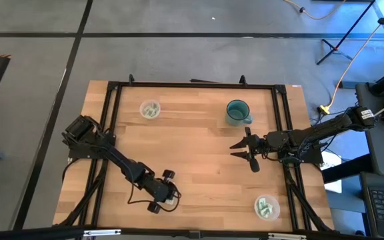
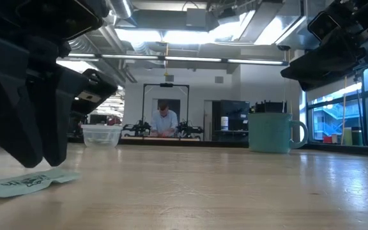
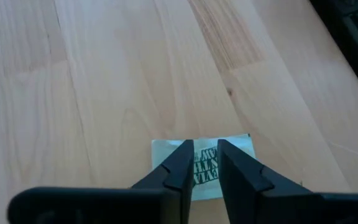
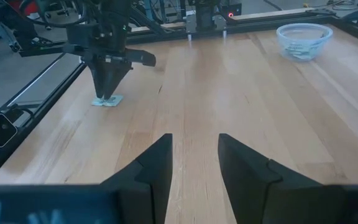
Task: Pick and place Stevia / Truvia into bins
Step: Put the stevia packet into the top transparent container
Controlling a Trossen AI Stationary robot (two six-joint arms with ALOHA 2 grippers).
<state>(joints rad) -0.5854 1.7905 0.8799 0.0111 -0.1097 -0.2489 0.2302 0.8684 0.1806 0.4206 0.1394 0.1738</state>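
Note:
One Stevia sachet [image 3: 241,146], white with green print, lies flat on the wood near the table's near edge, and also shows in the low view [image 2: 24,182]. My left gripper [image 3: 204,144] stands over it, pointing down, with only a narrow gap between the fingers; the sachet's print shows through that gap. My right gripper [image 1: 235,151] hovers open above the right middle of the table, holding nothing. Two clear cups stand on the table, one far left [image 1: 150,109] and one near right [image 1: 267,208]. Both have sachets inside. My left gripper comes from above, pointing down at a slant, with its fingertips [image 3: 185,152] over the middle of the sachet. I cannot tell whether the tips touch the paper. The sachet lies flat on the table.
A teal mug [image 1: 237,112] stands at the far right, just beyond my right gripper. A black frame rail [image 1: 192,85] runs around the tabletop. Bare wood lies between the two arms. A person sits at another table far back in the room [image 2: 165,121].

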